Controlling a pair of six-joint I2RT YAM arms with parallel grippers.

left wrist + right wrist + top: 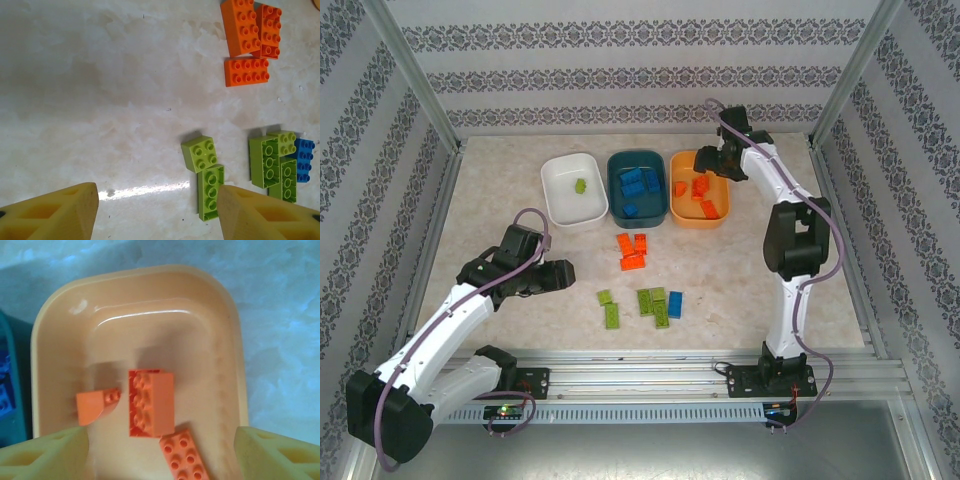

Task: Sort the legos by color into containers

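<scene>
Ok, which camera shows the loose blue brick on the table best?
Left wrist: the blue brick is close, studs clear, against the green bricks. Top external shows the blue brick small, right of that cluster.

Three bowls stand in a row at the far side of the table (pixel 500 220). The left bowl (pixel 558 198) holds a single brick (pixel 580 186). The middle bowl (pixel 638 224) and right bowl (pixel 150 335) each hold several. Before the middle bowl lies a cluster of three bricks (pixel 632 251), touching. Nearer still are a pair of bricks (pixel 608 308) at left and a group of perhaps four (pixel 660 302) at right.
</scene>
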